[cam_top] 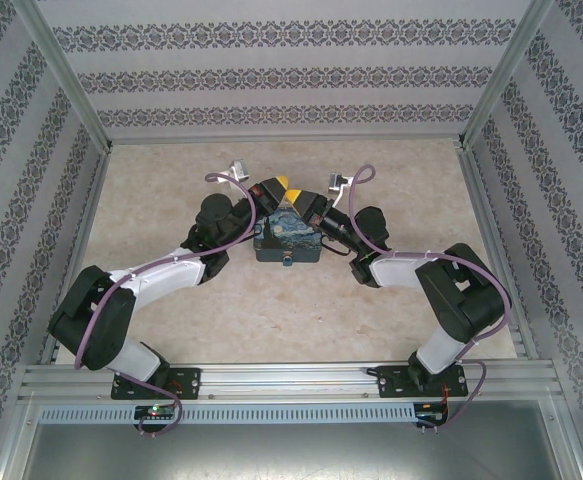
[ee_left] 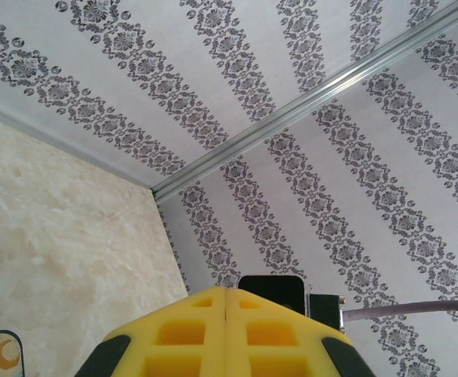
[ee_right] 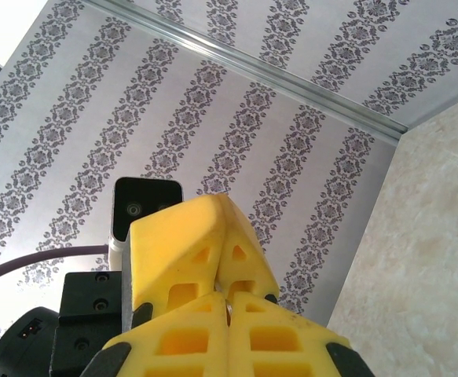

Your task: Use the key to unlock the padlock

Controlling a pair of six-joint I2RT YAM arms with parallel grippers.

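Padlock [cam_top: 289,259] shows from the overhead camera as a tiny blue speck against the middle of the near side of the painted tin [cam_top: 285,240], too small to tell how its shackle stands. The two pairs of yellow fingers meet above the far part of that tin. The left gripper [ee_left: 225,302] is clenched: its own wrist camera shows both fingers pressed flat along a single seam, with nothing I can make out between them. The right gripper [ee_right: 229,302] is clenched likewise, its fingers meeting edge to edge in its wrist view; whether a sliver of key lies in that seam I cannot tell. The right wrist view adds what the overhead one blurs: the left fingers lean in from above, their tips right at the right fingers' tips, with a black camera box [ee_right: 144,208] just behind them. The left wrist view, facing the other way, gives a corner of the tin with a yellow crescent moon at its lower left, a black housing [ee_left: 272,289] just past the fingertips, and a purple cable [ee_left: 417,310] running off to the right. Farther out, the overhead view has the left arm [cam_top: 161,275] and the right arm [cam_top: 401,268] bending inward from the near rail across the marbled table [cam_top: 171,320], with patterned walls on three sides. Counted: one padlock, one tin, two arms, two grippers of two fingers each, and a purple cable along each arm
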